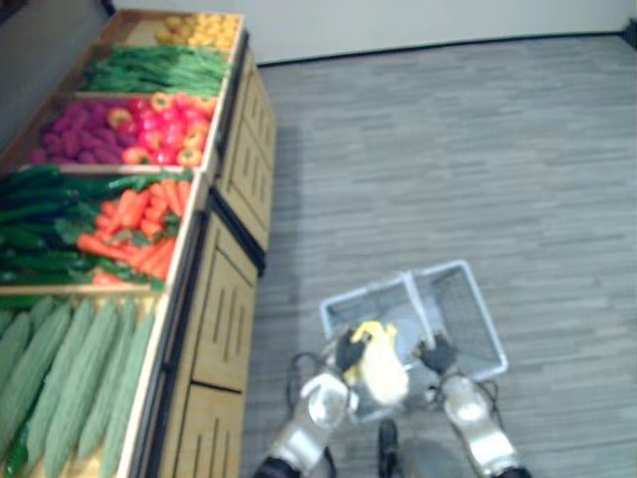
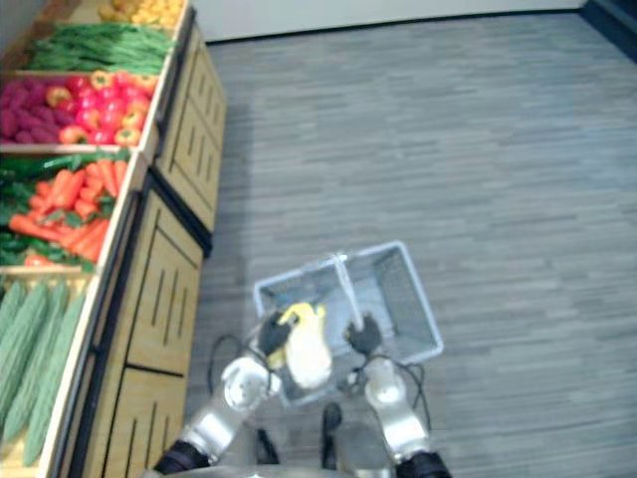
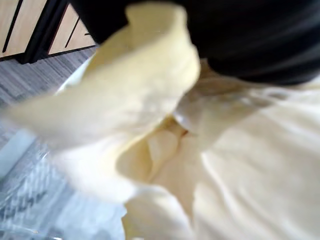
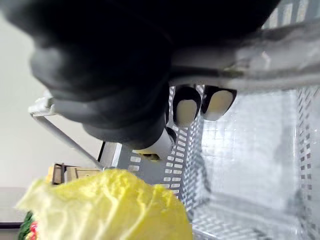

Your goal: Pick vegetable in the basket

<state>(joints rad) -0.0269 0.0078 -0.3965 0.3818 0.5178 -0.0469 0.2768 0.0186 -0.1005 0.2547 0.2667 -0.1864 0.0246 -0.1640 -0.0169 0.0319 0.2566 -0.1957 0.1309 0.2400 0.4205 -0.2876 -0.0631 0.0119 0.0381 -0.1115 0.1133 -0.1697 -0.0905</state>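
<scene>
A pale yellow leafy cabbage (image 1: 380, 366) hangs over the near left corner of the grey wire basket (image 1: 476, 299). My left hand (image 1: 348, 351) is shut on its upper end, and its leaves (image 3: 200, 165) press close against that hand's dark cover (image 3: 250, 35). My right hand (image 1: 436, 356) grips the basket's handle (image 1: 418, 311). Up close its fingers (image 4: 186, 107) curl round the handle bar (image 4: 260, 60), with the cabbage (image 4: 110, 205) beside the basket's mesh wall (image 4: 250, 150). The basket floor that shows looks bare.
A wooden produce stand (image 1: 224, 329) runs along the left. Its bins hold yellow produce (image 1: 199, 28), green beans (image 1: 159, 68), red tomatoes and purple sweet potatoes, carrots (image 1: 139, 224) and pale green gourds (image 1: 70, 368). Grey plank floor (image 1: 448, 149) lies to the right.
</scene>
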